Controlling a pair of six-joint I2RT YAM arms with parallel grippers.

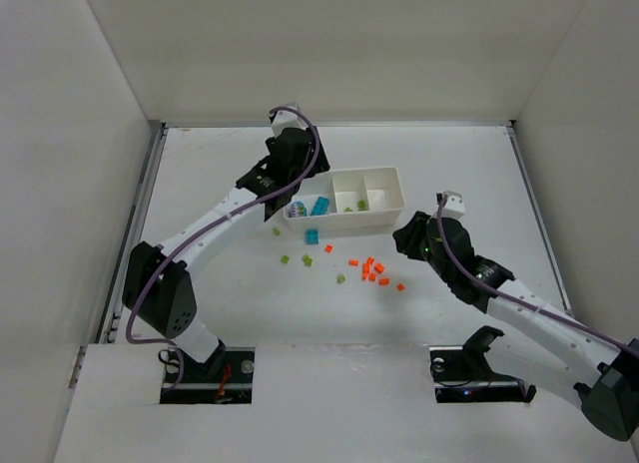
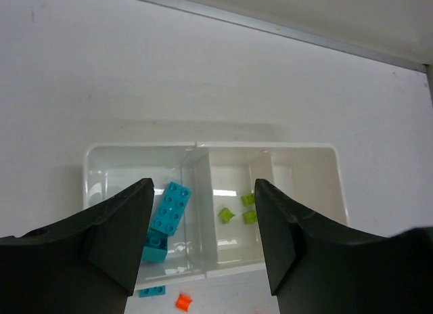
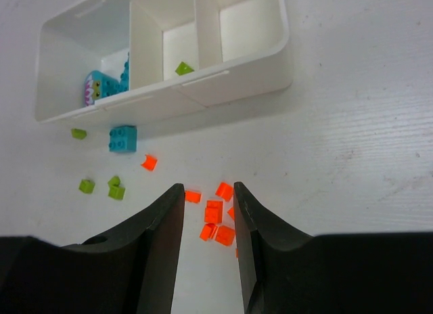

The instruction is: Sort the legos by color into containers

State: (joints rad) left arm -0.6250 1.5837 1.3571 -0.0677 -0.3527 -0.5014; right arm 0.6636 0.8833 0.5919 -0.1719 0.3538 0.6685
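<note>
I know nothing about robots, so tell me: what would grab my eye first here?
The bright scatter of tiny orange plastic bricks on the white table, just in front of the white rectangular plastic tray. Then the teal-blue bricks in the tray's left compartment, with the left gripper open at that end.

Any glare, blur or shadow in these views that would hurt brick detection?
Left wrist: glare patches on the glossy tray floor; the fingers are dark and soft. Right wrist: orange bricks crisp, soft shadow along the tray's near wall. Top external: even light, no glare, but those bricks are tiny.
</note>
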